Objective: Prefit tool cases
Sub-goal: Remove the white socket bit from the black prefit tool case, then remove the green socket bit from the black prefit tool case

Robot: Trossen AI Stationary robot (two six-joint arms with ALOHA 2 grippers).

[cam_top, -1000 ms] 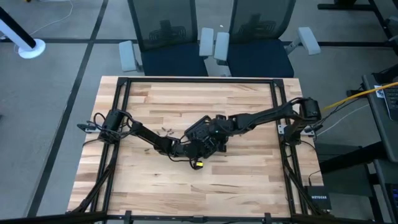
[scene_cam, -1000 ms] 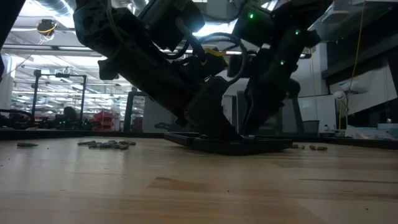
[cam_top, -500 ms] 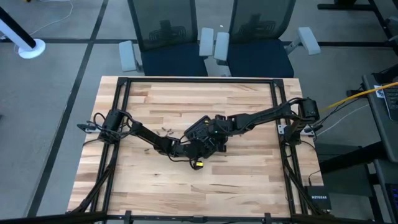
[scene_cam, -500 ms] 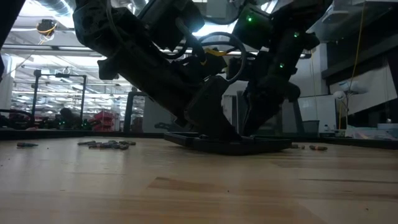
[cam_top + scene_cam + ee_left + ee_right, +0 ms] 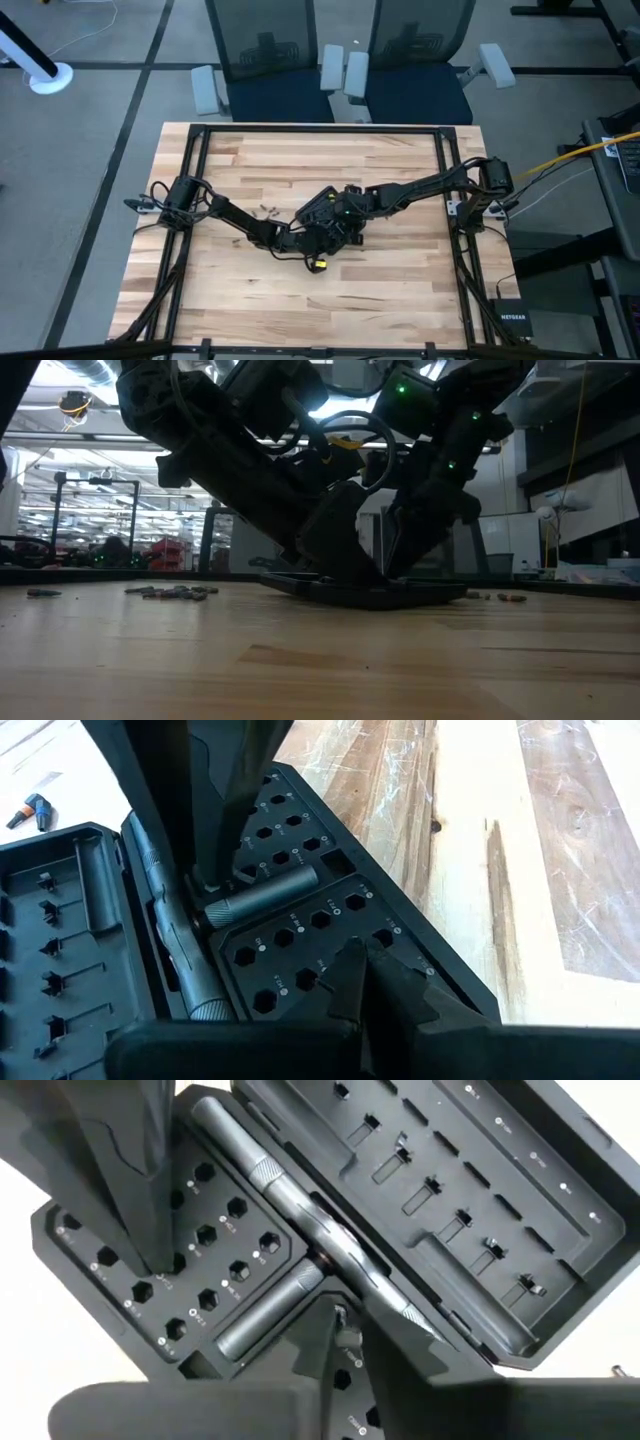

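Wooden planks of the table are carrying the opened tool case near the middle, where both arms are meeting over it. From above the case is mostly hidden under the grippers; the wrist views are showing its two flat halves, a grid of hexagonal slots and a metal driver handle lying in the hinge channel. The low and overhead views are revealing loose bits lying well apart from the case. Compared with a second ago, the right arm is sitting slightly shifted, the case unmoved. The left gripper is standing narrowly spread, one fingertip touching the slotted half just beside the handle. The right gripper is likewise parted, straddling the slot grid, holding nothing.
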